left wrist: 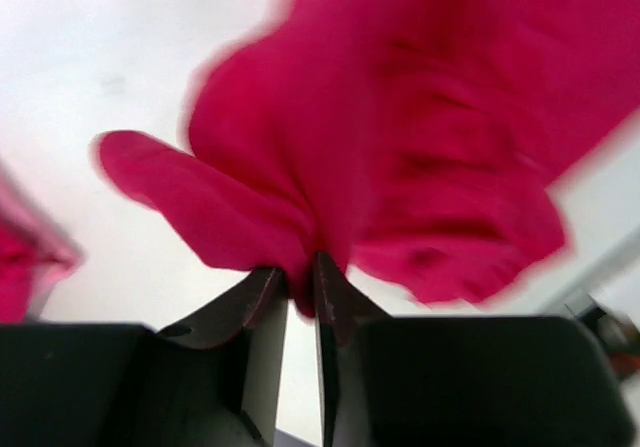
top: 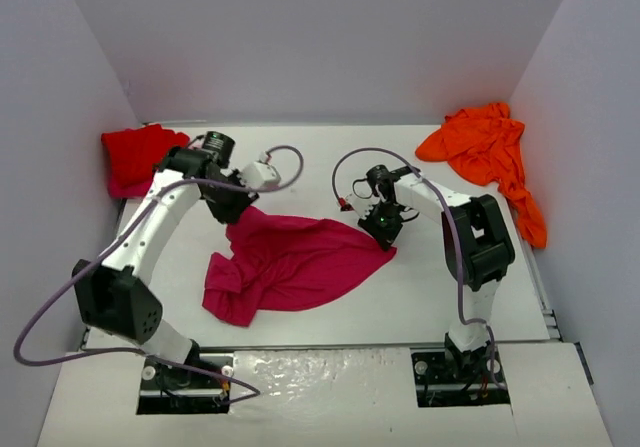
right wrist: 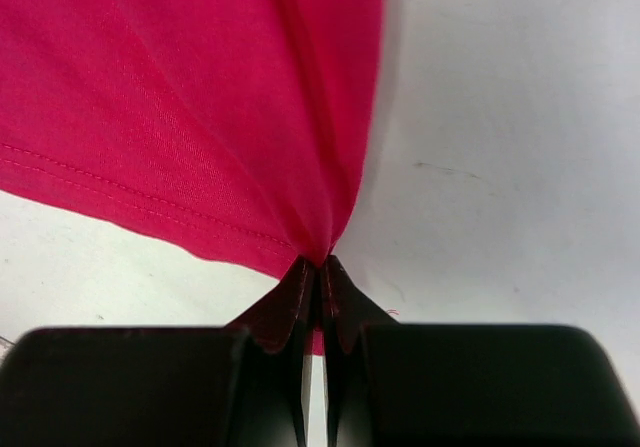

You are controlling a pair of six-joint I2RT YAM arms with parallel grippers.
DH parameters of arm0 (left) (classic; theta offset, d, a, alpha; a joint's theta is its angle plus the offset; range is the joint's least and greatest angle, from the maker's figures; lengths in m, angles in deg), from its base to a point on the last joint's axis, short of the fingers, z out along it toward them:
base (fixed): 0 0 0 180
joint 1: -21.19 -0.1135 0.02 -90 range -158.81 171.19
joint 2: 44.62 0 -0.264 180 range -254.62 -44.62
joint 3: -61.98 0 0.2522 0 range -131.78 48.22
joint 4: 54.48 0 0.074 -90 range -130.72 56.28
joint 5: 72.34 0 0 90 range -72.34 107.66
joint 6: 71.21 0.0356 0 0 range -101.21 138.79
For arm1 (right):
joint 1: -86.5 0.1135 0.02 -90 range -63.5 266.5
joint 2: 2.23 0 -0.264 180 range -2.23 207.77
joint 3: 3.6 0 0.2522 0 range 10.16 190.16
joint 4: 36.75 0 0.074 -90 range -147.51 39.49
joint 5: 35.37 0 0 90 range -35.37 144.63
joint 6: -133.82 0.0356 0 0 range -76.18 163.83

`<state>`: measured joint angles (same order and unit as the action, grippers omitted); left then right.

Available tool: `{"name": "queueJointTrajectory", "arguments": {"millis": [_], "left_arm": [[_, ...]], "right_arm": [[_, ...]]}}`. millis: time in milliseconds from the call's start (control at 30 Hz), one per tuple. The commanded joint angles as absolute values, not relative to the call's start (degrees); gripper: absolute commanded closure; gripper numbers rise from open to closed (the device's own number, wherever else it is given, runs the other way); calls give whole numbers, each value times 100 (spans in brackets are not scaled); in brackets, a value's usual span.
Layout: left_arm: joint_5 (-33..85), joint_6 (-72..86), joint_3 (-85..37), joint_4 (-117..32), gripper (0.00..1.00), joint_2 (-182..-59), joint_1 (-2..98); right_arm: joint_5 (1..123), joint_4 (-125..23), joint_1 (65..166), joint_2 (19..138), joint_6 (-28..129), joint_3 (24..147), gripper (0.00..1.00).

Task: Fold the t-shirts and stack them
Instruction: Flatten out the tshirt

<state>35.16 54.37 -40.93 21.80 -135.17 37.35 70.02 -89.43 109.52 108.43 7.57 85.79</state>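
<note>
One magenta t-shirt (top: 290,262) stretches between left hand (top: 236,219) and right hand (top: 386,235).

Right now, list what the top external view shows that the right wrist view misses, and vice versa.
Only the top external view shows the red t-shirt far left, the orange t-shirt far right, and the left gripper gripping the magenta t-shirt. Only the right wrist view shows the stitched hem close up. Both show the right gripper shut on the magenta t-shirt.
</note>
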Motion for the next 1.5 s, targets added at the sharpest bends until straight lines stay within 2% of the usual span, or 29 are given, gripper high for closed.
{"name": "queueJointTrajectory", "arguments": {"millis": [0,67,200,500,767,1067,1167,1300,1333,1467], "left_arm": [[4576,6148,-3078,4082,67,-12623,4894],[4683,6053,-2788,3897,40,-12374,5028],[4534,5785,-2487,3397,23,-12585,5016],[3675,4977,-2648,2126,22,-13481,4877],[3362,4648,-3223,1530,26,-13964,5633],[3235,4653,-4439,1505,38,-15676,5617],[3155,4680,-4751,1488,50,-16083,5585],[2817,4574,-5429,1414,92,-16936,5455],[2775,4540,-5606,1421,99,-16986,5421],[2359,4446,-5886,1049,100,-17186,5161]], "right_arm": [[6818,-8918,11087,10658,696,8415,100],[6825,-8892,11129,10800,745,8506,100],[6842,-8883,11243,10944,818,8657,100],[6720,-8839,11270,10911,769,8437,100],[6787,-8652,11278,11215,841,8435,100],[6870,-8561,11295,11265,866,8428,100],[6823,-8494,11294,11224,906,8393,100],[6826,-8337,11267,11157,965,8309,100],[6833,-8323,11254,11143,979,8288,100],[6767,-8218,11186,11131,1012,8233,100]]}}
